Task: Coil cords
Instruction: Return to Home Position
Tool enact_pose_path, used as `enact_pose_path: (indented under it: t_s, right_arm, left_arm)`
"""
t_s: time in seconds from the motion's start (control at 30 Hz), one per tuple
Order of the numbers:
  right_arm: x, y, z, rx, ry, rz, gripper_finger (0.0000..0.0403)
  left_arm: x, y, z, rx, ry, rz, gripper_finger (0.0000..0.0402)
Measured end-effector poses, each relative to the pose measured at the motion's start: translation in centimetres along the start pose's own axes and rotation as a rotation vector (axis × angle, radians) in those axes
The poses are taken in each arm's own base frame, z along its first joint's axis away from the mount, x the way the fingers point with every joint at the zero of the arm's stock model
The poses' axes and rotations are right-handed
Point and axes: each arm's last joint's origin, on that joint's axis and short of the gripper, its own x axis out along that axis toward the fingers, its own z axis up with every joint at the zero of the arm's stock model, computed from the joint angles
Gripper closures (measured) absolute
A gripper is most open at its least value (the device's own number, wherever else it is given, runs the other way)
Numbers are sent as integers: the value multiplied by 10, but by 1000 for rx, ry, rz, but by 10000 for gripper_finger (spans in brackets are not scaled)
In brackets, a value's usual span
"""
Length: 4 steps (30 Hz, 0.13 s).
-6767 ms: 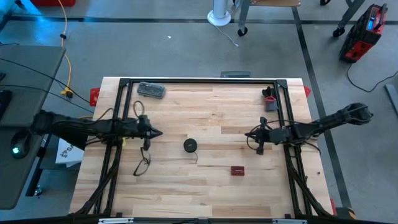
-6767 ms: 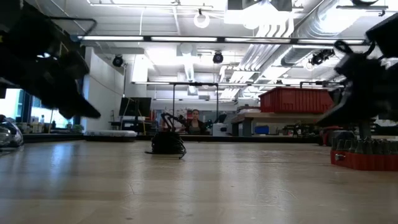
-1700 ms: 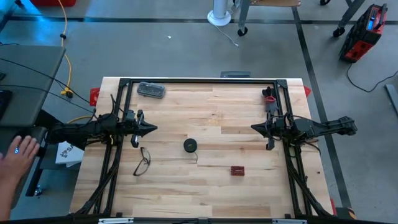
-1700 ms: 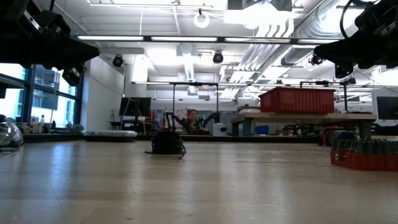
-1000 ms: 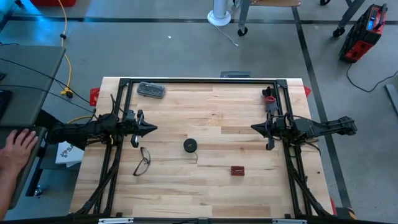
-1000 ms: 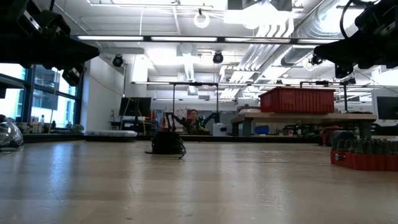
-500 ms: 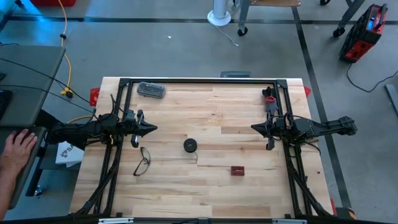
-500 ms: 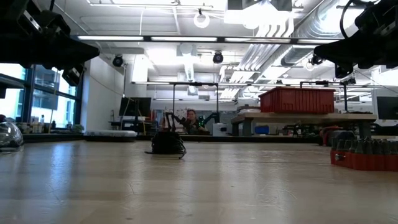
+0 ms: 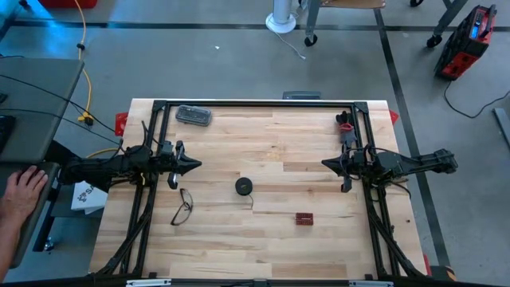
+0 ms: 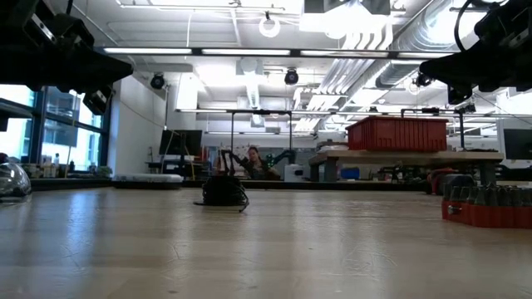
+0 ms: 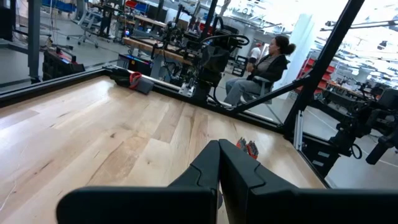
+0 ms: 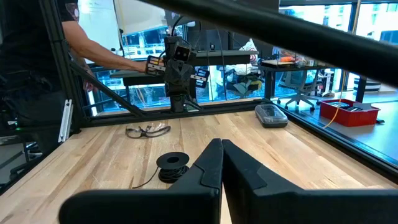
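Black reel (image 9: pixel 244 186): lies flat near the middle of the wooden table (image 9: pixel 263 135), between the two arms and well apart from both.
Wire: looks gathered onto the reel as a dark, low bundle, pale at the centre from above; a short loose tail (image 12: pixel 146 181) trails off onto the boards. How tightly it is wound, I cannot tell from these views.
Left gripper (image 9: pixel 196 164): held above the table's left side and pointing inward; fingers pressed together, holding nothing.
Right gripper (image 9: pixel 324 164): mirrors it on the right side, raised clear of the wood; fingers closed tip to tip, empty.
Step in hand: by my reading, the close-out. The coiling appears done, the reel is set down, and both arms sit in what looks like a rest pose.
Next move: probably calls for little. Keep both arms clear of the reel so the tail is not snagged; a stricter finish would tuck that tail in.
Nearby: eyeglasses (image 9: pixel 182 209) lie near the left arm; a small red block (image 9: pixel 304 218) sits off to the reel's right, nearer the front edge. Neither touches the reel.
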Motion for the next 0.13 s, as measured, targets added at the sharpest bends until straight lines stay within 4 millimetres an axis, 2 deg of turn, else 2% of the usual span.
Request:
enact_pose_path:
  t_s: [0.13]
  right_arm:
    - [0,0,0,0,0,0,402]
  left_arm:
    - [0,0,0,0,0,0,401]
